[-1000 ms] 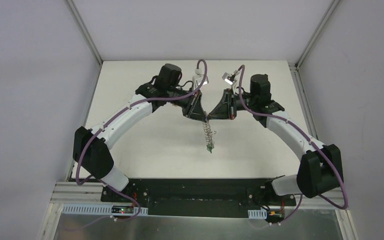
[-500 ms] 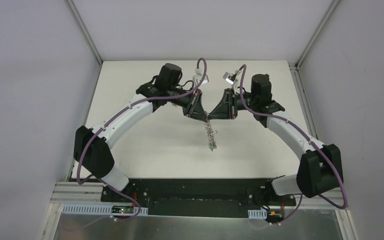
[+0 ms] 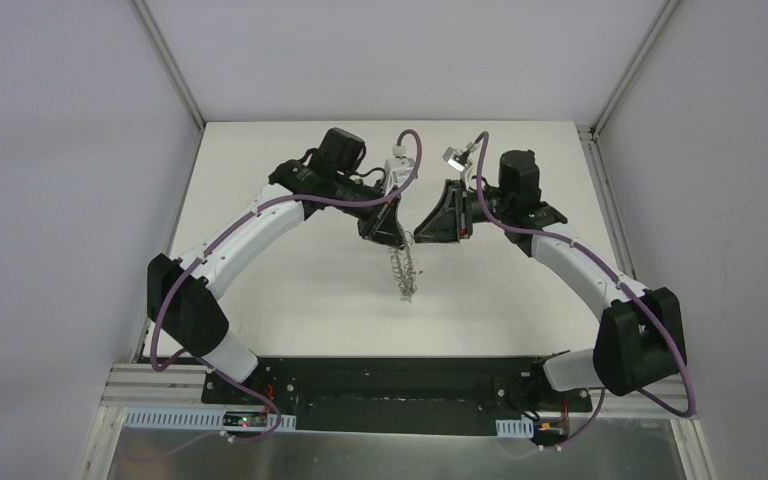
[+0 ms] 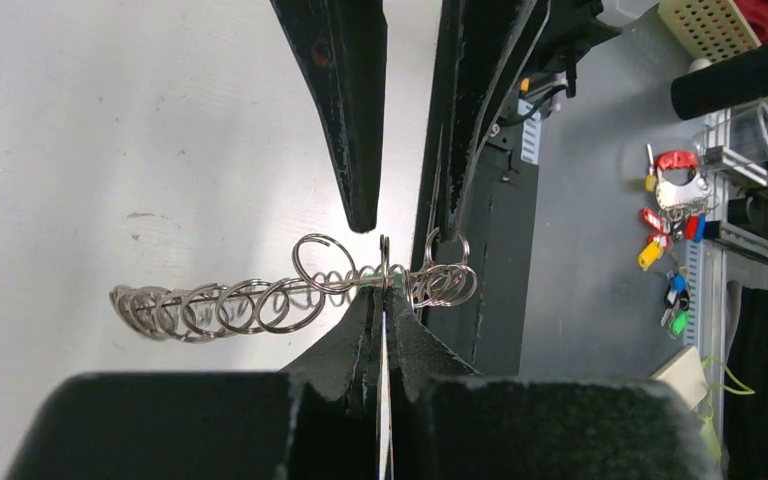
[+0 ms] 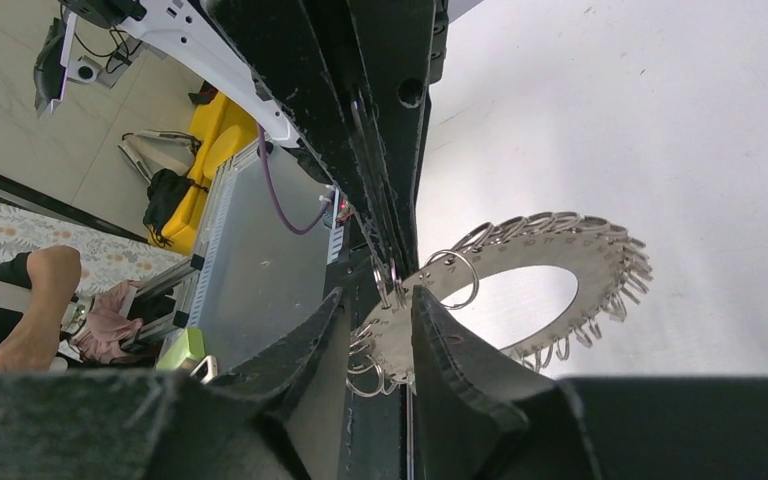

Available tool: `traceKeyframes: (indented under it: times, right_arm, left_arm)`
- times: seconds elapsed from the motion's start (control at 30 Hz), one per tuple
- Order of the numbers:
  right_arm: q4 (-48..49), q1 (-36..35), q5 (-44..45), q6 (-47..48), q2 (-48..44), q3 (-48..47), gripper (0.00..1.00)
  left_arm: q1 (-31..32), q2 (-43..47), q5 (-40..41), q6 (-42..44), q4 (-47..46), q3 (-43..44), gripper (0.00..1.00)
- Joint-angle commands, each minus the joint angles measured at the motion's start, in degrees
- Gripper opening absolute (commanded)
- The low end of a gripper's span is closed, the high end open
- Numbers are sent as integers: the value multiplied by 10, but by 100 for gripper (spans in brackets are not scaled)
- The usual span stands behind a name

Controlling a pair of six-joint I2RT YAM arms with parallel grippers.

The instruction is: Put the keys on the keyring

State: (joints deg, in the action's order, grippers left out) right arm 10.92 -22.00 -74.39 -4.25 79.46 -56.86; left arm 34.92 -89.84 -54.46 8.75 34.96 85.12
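Note:
The keyring (image 5: 570,262), a flat grey ring fringed with silver wire loops, hangs above the table from my left gripper (image 3: 388,236), which is shut on its rim. In the left wrist view the keyring (image 4: 260,300) shows edge-on, pinched at my left gripper's (image 4: 385,292) tips. My right gripper (image 5: 396,303) is open, its fingertips just clear of the same rim. The keys cannot be made out. Only a tiny green fleck shows at the left fingertips.
The white table (image 3: 290,290) lies under the hanging keyring (image 3: 401,272). The black base rail (image 3: 390,385) runs along the near edge. Grey walls enclose the table on three sides. A bunch of coloured key tags (image 4: 665,235) lies off the table.
My right gripper has opened off the keyring's rim. The left gripper has closed fully on it and carried the ring slightly left, so it hangs from the left alone.

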Motion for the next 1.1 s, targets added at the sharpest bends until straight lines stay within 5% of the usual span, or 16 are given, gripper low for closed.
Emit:
traceKeyframes:
  times: [0.0, 0.67, 0.97, 1.07]
  right_arm:
    - [19, -2, -3, 11, -4, -2, 32]
    - [-9, -22, -18, 56, -3, 6, 27]
    - [-10, -22, -17, 60, -4, 10, 0]
    - [-19, -21, -8, 66, -8, 6, 0]
  left_arm:
    - [6, 21, 4, 49, 37, 29, 0]
    - [21, 49, -23, 28, -37, -24, 0]
    - [21, 45, -18, 25, -42, -25, 0]
    - [19, 45, -11, 33, -42, -30, 0]
